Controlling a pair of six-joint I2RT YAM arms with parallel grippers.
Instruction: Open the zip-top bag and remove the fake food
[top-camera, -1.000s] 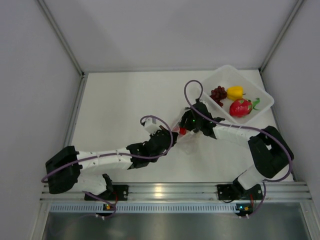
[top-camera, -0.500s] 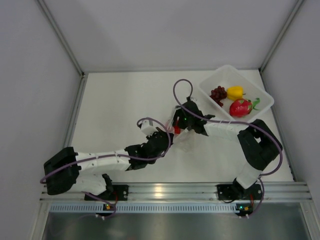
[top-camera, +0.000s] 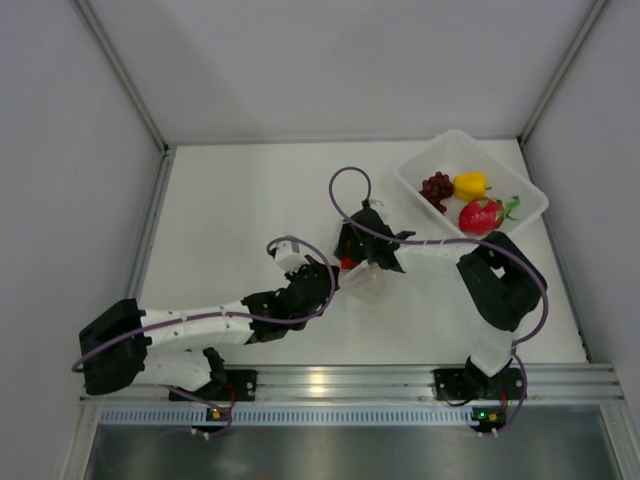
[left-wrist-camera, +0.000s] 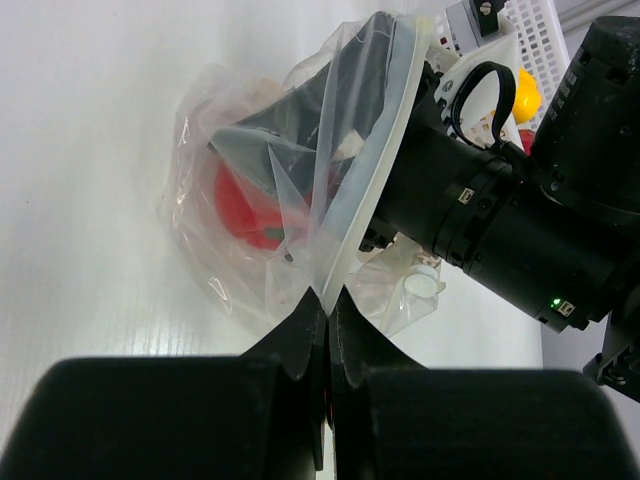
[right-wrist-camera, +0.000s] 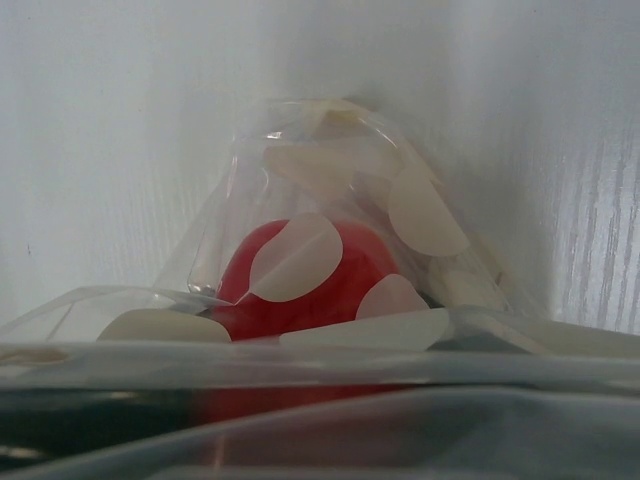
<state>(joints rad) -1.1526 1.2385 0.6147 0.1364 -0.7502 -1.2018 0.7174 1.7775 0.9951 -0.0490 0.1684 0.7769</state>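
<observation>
The zip-top bag (left-wrist-camera: 230, 250) lies crumpled on the white table, its mouth facing the right arm. My left gripper (left-wrist-camera: 328, 297) is shut on the bag's zip edge; it shows in the top view too, left gripper (top-camera: 322, 280). A red pepper (left-wrist-camera: 243, 208) sits inside the bag (top-camera: 366, 286). My right gripper (left-wrist-camera: 255, 112) reaches in through the mouth, its dark fingers spread around the pepper. In the right wrist view the red pepper (right-wrist-camera: 300, 275) fills the middle behind folds of plastic, and my own fingers are blurred out.
A white basket with holes stands at the back right, holding a purple grape bunch (top-camera: 436, 188), a yellow pepper (top-camera: 470, 184) and a pink-red fruit with green leaves (top-camera: 482, 215). The right arm (left-wrist-camera: 500, 230) lies across the bag's right side. Walls close off three sides.
My right gripper has moved left, deeper into the bag along with the red pepper. The left gripper has shifted slightly left, still pinching the bag's edge.
</observation>
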